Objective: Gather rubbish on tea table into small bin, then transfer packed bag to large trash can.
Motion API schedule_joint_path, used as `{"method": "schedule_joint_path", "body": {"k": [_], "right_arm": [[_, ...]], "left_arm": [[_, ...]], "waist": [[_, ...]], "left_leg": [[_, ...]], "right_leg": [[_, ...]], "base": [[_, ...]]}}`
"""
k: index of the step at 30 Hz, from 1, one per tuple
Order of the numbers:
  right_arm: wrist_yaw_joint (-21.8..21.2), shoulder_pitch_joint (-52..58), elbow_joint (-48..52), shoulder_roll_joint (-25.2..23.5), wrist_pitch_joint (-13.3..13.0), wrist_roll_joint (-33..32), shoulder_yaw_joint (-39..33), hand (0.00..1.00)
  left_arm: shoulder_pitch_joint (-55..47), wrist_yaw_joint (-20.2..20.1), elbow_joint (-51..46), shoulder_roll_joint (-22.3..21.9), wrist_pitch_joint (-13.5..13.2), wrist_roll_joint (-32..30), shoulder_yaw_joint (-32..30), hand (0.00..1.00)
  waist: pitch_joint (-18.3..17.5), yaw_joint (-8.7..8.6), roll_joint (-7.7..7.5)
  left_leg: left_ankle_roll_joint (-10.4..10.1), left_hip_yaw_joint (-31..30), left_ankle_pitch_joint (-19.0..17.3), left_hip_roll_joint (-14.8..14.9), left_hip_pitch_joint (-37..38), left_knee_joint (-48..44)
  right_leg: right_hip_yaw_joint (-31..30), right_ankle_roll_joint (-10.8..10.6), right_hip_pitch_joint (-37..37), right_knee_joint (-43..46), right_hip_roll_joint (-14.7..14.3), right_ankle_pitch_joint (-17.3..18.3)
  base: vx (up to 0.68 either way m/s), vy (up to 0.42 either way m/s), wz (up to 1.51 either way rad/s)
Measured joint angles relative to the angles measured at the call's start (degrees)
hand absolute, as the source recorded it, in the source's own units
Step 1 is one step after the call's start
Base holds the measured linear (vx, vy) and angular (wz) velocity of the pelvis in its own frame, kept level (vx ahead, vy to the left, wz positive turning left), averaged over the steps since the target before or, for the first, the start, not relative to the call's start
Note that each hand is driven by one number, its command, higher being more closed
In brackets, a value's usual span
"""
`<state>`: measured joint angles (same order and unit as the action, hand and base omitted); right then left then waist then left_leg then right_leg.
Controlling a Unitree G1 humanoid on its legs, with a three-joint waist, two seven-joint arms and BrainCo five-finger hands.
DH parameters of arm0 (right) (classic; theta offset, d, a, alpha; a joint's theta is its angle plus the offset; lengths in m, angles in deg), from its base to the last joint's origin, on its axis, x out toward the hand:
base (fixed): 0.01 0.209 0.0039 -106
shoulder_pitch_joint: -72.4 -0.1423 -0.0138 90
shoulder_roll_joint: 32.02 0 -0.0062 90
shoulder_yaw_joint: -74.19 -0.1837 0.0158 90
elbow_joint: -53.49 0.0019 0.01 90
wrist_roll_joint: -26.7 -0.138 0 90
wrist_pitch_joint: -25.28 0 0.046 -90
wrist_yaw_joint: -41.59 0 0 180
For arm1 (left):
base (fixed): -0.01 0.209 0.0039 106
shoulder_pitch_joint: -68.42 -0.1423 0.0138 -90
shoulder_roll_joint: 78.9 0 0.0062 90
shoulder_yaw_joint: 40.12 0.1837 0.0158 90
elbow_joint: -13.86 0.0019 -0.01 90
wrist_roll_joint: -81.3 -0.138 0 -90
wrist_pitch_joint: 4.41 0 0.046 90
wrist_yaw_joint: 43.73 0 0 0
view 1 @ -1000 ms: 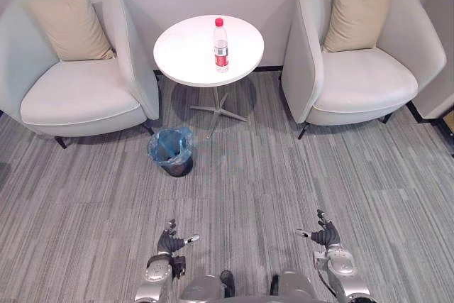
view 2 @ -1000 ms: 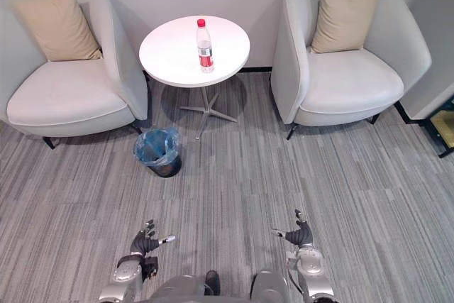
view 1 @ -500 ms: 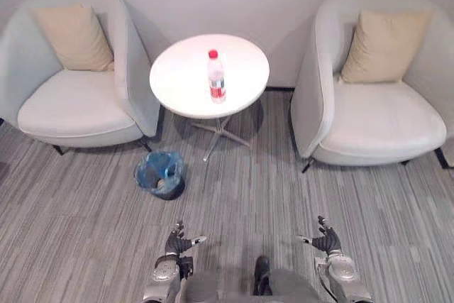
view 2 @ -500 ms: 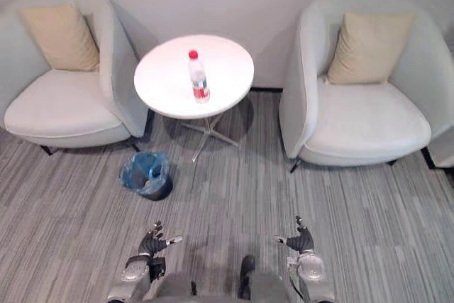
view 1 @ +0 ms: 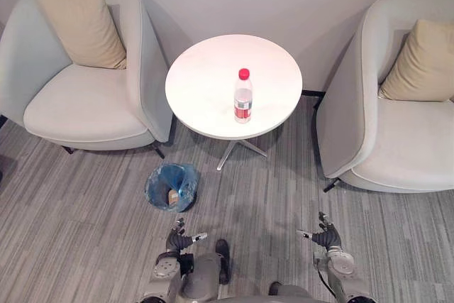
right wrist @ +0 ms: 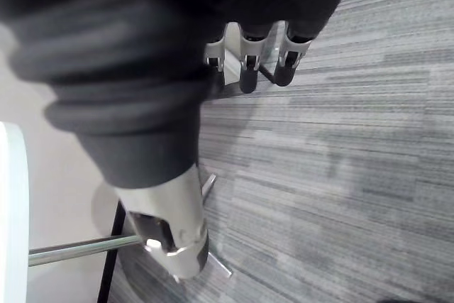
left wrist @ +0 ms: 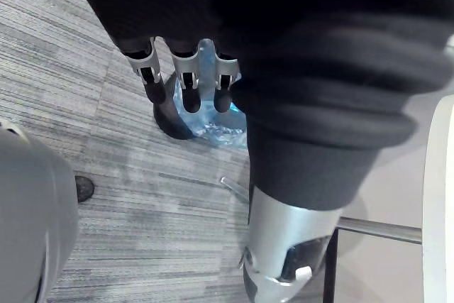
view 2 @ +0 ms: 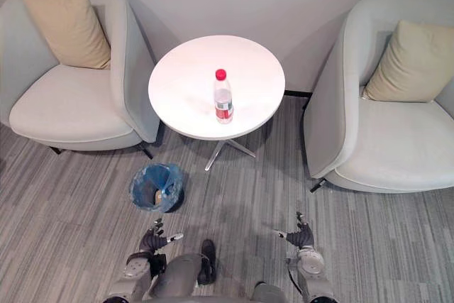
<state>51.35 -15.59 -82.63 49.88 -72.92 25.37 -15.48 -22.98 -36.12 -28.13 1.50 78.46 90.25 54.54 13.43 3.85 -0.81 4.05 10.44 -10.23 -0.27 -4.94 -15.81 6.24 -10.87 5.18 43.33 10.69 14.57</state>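
A clear plastic bottle (view 1: 243,96) with a red cap and red label stands upright near the front edge of the round white tea table (view 1: 206,86). On the carpet in front of the table's left side sits a small dark bin (view 1: 170,186) lined with a blue bag, with some rubbish inside. My left hand (view 1: 179,240) hangs low just in front of the bin, fingers relaxed and empty. My right hand (view 1: 325,235) hangs low on the other side, also open and empty. The left wrist view shows the bin's blue bag (left wrist: 213,122) past my fingers (left wrist: 186,79).
A pale armchair (view 1: 78,97) with a beige cushion (view 1: 74,28) stands left of the table, and a matching armchair (view 1: 397,133) with its own cushion (view 1: 423,62) stands right. The table's metal foot (view 1: 237,148) spreads beneath it. Grey striped carpet covers the floor.
The camera has moved closer to the table: table, bottle and bin appear nearer and lower in view. Both hands hang as before, open and empty.
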Motion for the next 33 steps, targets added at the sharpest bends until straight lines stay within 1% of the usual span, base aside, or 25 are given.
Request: {"method": "schedule_joint_path", "body": {"k": [1,2,3,4,5,6,7,8,9,10,11,12,13,15,18,21,23,25,27,29,30,33], "right_arm": [[0.0,0.2,-0.2,-0.2,0.0,0.0,0.2,0.0],[0.0,0.2,-0.3,-0.1,0.0,0.4,0.3,0.0],[0.0,0.1,-0.3,-0.1,0.0,0.4,0.3,0.0],[0.0,-0.3,-0.4,-0.1,0.0,0.7,0.3,0.0],[0.0,-0.6,-0.3,-0.1,-0.1,0.8,0.3,0.0],[0.0,-0.5,-0.3,-0.1,-0.2,0.9,0.3,0.0],[0.0,-0.3,-0.3,-0.1,-0.2,0.9,0.3,0.0],[0.1,-0.1,-0.2,-0.1,-0.2,0.9,0.3,0.0],[0.1,1.0,-0.6,0.3,-0.1,0.9,0.2,0.0],[0.1,0.6,-1.3,0.7,0.0,0.9,0.1,0.0],[0.1,0.6,-1.3,1.2,-0.1,0.9,0.0,0.0],[0.1,0.8,-1.4,1.7,-0.1,0.9,0.0,0.0],[0.1,0.8,-1.5,1.8,-0.1,0.9,-0.4,0.0],[0.1,1.7,-1.5,1.8,-0.1,0.9,-1.0,0.0],[0.2,2.5,-1.5,1.4,-0.1,0.9,-1.8,0.0],[0.1,2.5,-1.0,1.2,-0.1,0.9,-1.8,0.0],[0.1,3.2,0.5,0.7,-0.2,0.9,-1.8,0.0],[0.1,3.3,0.6,0.2,-0.2,1.0,-1.8,0.0],[0.1,4.2,2.8,0.0,-0.3,1.3,-1.9,0.0],[0.1,4.9,4.0,0.0,-0.4,1.5,-1.9,0.0],[0.1,5.4,5.0,0.0,-0.4,1.5,-2.1,0.0],[0.2,5.7,6.7,0.1,-0.4,1.7,-2.2,0.0]], "left_arm": [[0.1,0.0,0.0,0.4,0.0,0.0,0.3,0.0],[0.2,0.0,-0.1,0.7,0.0,0.1,0.2,0.0],[0.3,0.0,-0.2,0.8,-0.1,0.1,0.2,0.0],[0.5,0.1,-0.3,1.1,-0.3,0.1,-0.1,0.0],[0.6,0.1,-0.2,1.1,-0.3,0.1,-0.4,0.0],[0.5,0.1,-0.2,1.1,-0.3,0.2,-0.4,0.0],[0.4,0.1,-0.2,1.1,-0.3,0.2,-0.4,0.0],[0.3,0.1,-0.2,1.5,-0.3,0.2,-0.4,0.0],[0.3,0.1,0.6,1.5,-0.3,0.2,-0.4,0.0],[0.5,0.0,1.2,0.3,-0.2,0.2,-0.3,0.0],[0.2,0.0,1.2,0.0,-0.3,0.1,-0.3,0.0],[0.1,0.0,2.1,-0.7,-0.4,0.1,-0.3,0.0],[0.6,0.0,2.4,-1.1,-0.4,0.1,-0.3,0.0],[1.4,0.0,2.5,-1.4,-0.5,0.1,-0.3,0.0],[1.3,0.0,2.8,-1.3,-0.8,0.1,-0.3,0.0],[1.4,0.0,3.9,-1.0,-0.8,0.1,-0.3,0.0],[1.0,0.0,4.3,-0.8,-0.8,0.1,-0.2,0.0],[-0.3,0.0,4.5,-0.2,-0.7,0.1,-0.1,0.0],[-1.1,0.0,4.5,0.0,-0.7,0.1,0.1,0.0],[-1.5,-0.1,4.5,0.1,-0.7,0.1,0.2,0.0],[-1.5,-0.1,4.5,0.1,-0.7,0.1,0.2,0.0],[-1.3,-0.2,4.4,0.0,-0.7,0.1,0.6,0.0]], "waist": [[-0.1,-0.12,-0.15],[-0.1,-0.93,-0.19],[-0.1,-1.2,-0.19],[-0.2,-1.81,0.01],[-0.1,-2.02,0.26],[-0.1,-2.3,0.26],[-0.2,-2.65,0.11],[-0.5,-3.0,-0.72],[-0.1,-3.05,-1.49],[-0.6,-2.86,0.22],[-0.8,-2.9,0.55],[-1.2,-3.12,1.4],[-1.5,-3.18,1.84],[-1.5,-3.11,1.84],[-1.9,-3.0,1.89],[-2.0,-3.06,1.92],[-2.1,-2.77,1.7],[-2.7,-2.78,1.34],[-3.3,-2.77,1.31],[-4.0,-2.8,1.26],[-4.4,-2.88,1.22],[-4.5,-2.99,1.22]], "left_leg": [[0.1,-0.5,-0.2,0.0,1.7,0.3],[0.0,-2.4,-0.2,0.2,4.0,1.7],[0.0,-2.7,-0.2,0.4,4.4,1.8],[-0.2,-3.7,-0.1,1.4,4.9,2.0],[-0.2,-5.0,0.0,2.5,5.2,1.8],[-0.9,-6.0,-0.1,3.2,5.7,1.8],[-2.0,-6.7,-0.3,3.4,6.1,1.7],[-3.5,-7.9,-0.9,3.1,6.6,1.7],[-6.1,-9.6,-2.7,2.4,7.9,1.4],[-6.7,-10.5,-2.5,4.2,7.5,1.2],[-6.8,-10.6,-2.4,4.6,7.6,1.5],[-6.9,-10.9,-2.4,5.7,7.8,2.2],[-7.7,-11.6,-1.9,6.4,8.0,3.2],[-8.4,-12.5,-0.9,6.7,8.7,4.6],[-8.7,-13.7,-0.7,6.8,9.7,5.9],[-8.7,-15.0,-0.7,6.4,9.5,7.4],[-8.5,-15.0,-0.6,6.0,9.4,8.2],[-8.4,-15.0,-0.5,5.5,9.6,8.7],[-8.3,-15.1,-0.3,5.2,9.7,8.9],[-8.4,-15.1,-0.3,5.2,9.6,9.2],[-8.6,-15.3,-0.1,5.2,9.6,9.7],[-8.8,-15.8,0.3,5.3,9.6,10.0]], "right_leg": [[0.8,1.4,0.9,1.7,0.2,0.8],[3.2,3.9,2.3,0.0,-0.3,2.1],[3.4,4.2,2.7,-0.7,-0.5,2.2],[3.3,5.1,4.9,-4.2,-2.2,2.6],[2.6,5.4,6.9,-9.0,-4.1,2.4],[1.4,6.0,7.7,-13.8,-5.4,1.5],[0.2,6.6,7.7,-17.9,-6.0,-0.4],[-1.8,6.7,7.2,-24.4,-6.6,-5.8],[-3.2,8.2,6.6,-26.9,-6.1,-14.1],[-2.6,8.9,6.1,-26.9,-7.7,-14.6],[-2.2,9.0,5.4,-28.1,-8.1,-14.5],[-1.3,9.3,4.0,-30.5,-9.1,-14.4],[-0.6,9.7,3.5,-31.9,-9.8,-14.7],[0.6,10.3,1.8,-33.9,-10.0,-15.1],[1.9,10.4,-0.4,-36.0,-10.0,-15.7],[3.1,10.0,-2.0,-40.0,-10.0,-18.1],[3.2,9.9,-3.0,-42.9,-9.7,-20.0],[3.2,9.7,-4.1,-45.0,-9.5,-21.3],[3.2,9.6,-5.0,-47.0,-9.4,-22.5],[3.2,9.4,-5.2,-48.1,-9.4,-22.9],[3.2,9.6,-5.4,-48.9,-9.5,-23.4],[3.6,9.6,-5.4,-49.0,-9.6,-23.4]], "base": [[0.41,-0.028,0.47],[0.28,-0.031,0.46],[0.33,-0.077,0.61],[0.3,-0.141,0.44],[0.36,-0.182,0.54],[0.29,-0.177,0.47],[0.18,-0.124,0.59],[0.32,-0.234,0.68],[0.34,-0.27,0.56],[0.33,-0.265,0.32],[0.2,-0.192,0.13],[0.17,-0.173,0.16],[0.14,-0.155,0.22],[0.08,-0.086,0.33],[0.0,0.006,0.29],[-0.06,0.045,0.23],[-0.08,0.06,0.14],[-0.08,0.05,0.03],[-0.07,0.033,0.01],[-0.05,0.008,-0.03],[-0.04,-0.004,-0.01],[-0.04,-0.009,0.05]]}}
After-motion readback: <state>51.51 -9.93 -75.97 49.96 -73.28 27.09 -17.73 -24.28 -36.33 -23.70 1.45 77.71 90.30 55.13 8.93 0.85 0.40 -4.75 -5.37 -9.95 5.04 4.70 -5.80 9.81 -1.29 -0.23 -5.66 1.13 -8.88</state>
